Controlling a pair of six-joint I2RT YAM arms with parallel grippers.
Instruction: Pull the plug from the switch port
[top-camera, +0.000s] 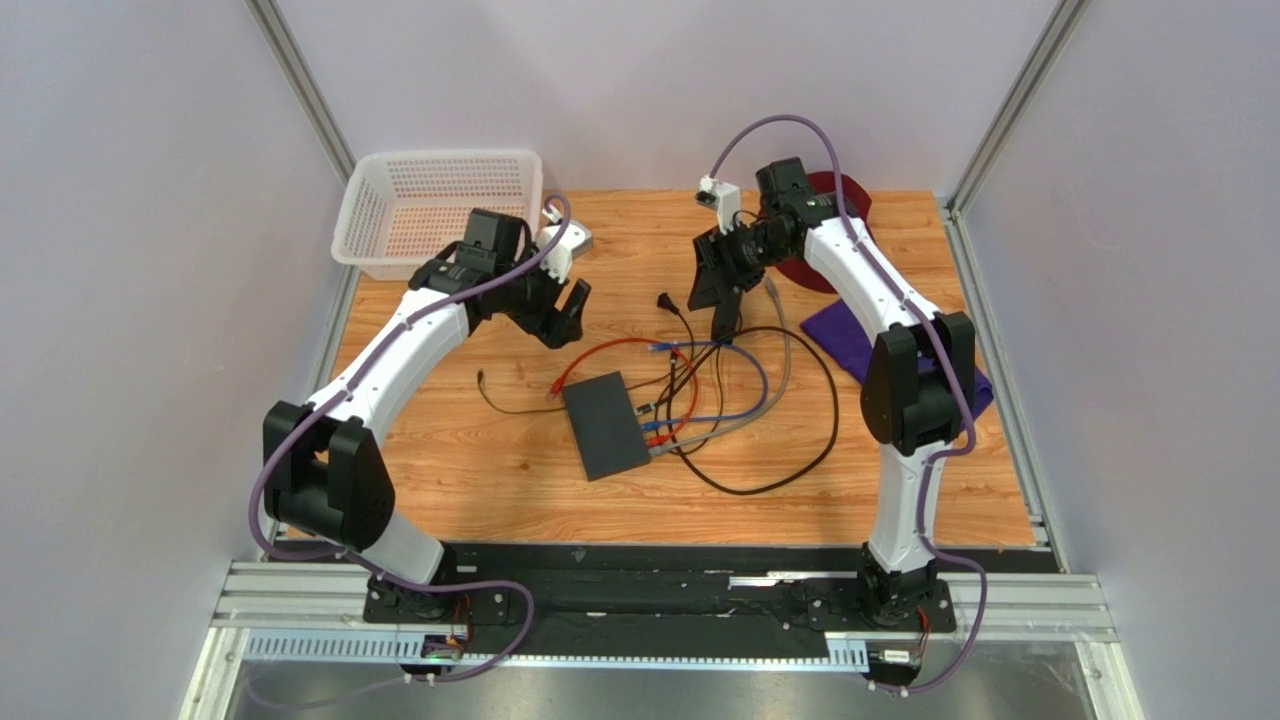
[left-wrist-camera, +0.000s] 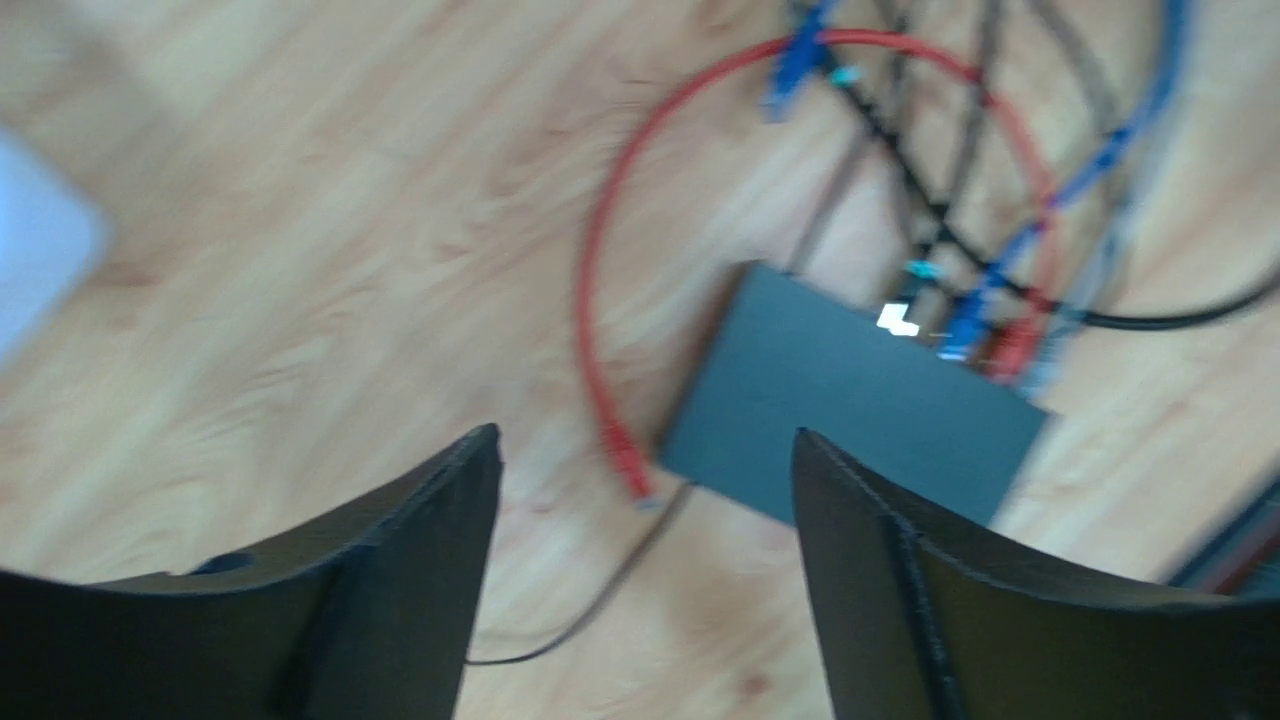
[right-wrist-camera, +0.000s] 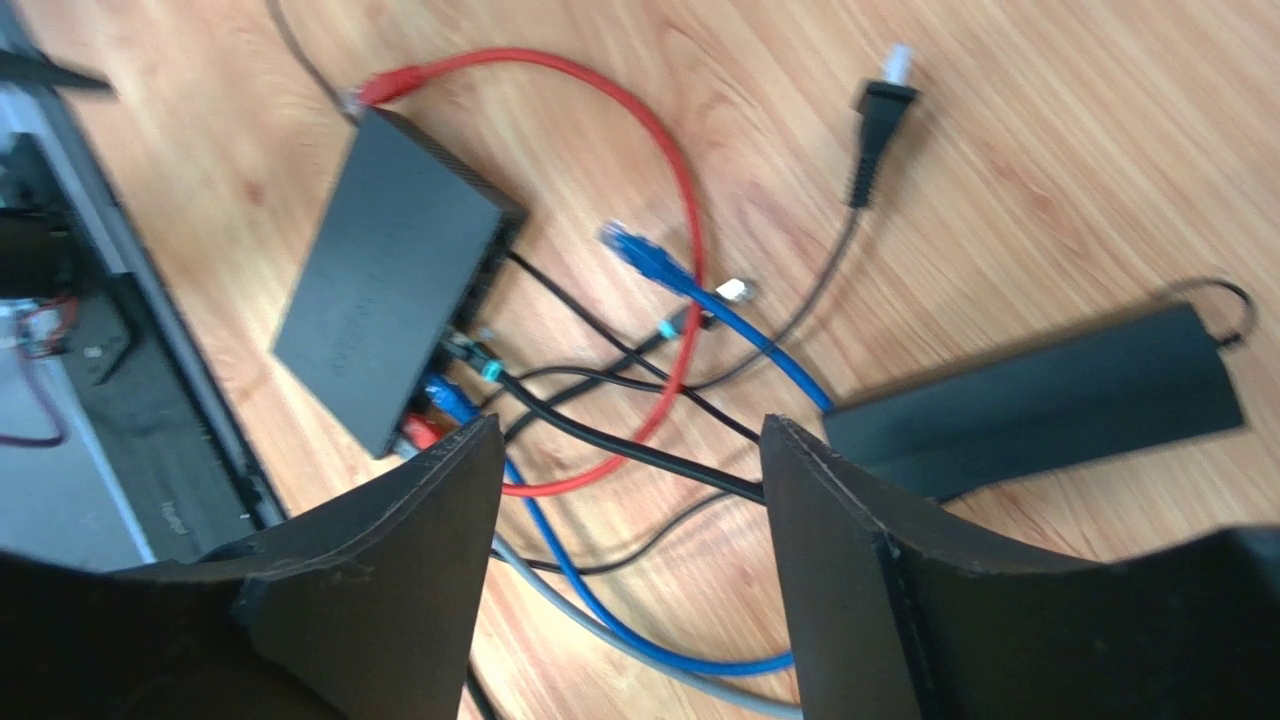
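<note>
The dark grey switch (top-camera: 606, 425) lies flat mid-table. Its port edge faces right, with blue (right-wrist-camera: 443, 398) and red (right-wrist-camera: 413, 432) plugs and a teal-tipped black one (right-wrist-camera: 478, 356) seated in it; the left wrist view shows the blue (left-wrist-camera: 962, 323) and red (left-wrist-camera: 1014, 345) plugs too. The red cable loops back to a loose plug (left-wrist-camera: 631, 473) at the switch's other end. My left gripper (top-camera: 559, 318) (left-wrist-camera: 639, 443) is open and empty, above the table behind the switch (left-wrist-camera: 849, 398). My right gripper (top-camera: 721, 308) (right-wrist-camera: 624, 428) is open and empty, above the cable tangle.
A black power brick (right-wrist-camera: 1037, 398) lies behind the cables. A loose blue plug (right-wrist-camera: 639, 255) and a black mains plug (right-wrist-camera: 872, 128) lie on the wood. A white basket (top-camera: 436, 203) stands back left; a purple cloth (top-camera: 857, 338) and a dark red disc (top-camera: 834, 225) are back right.
</note>
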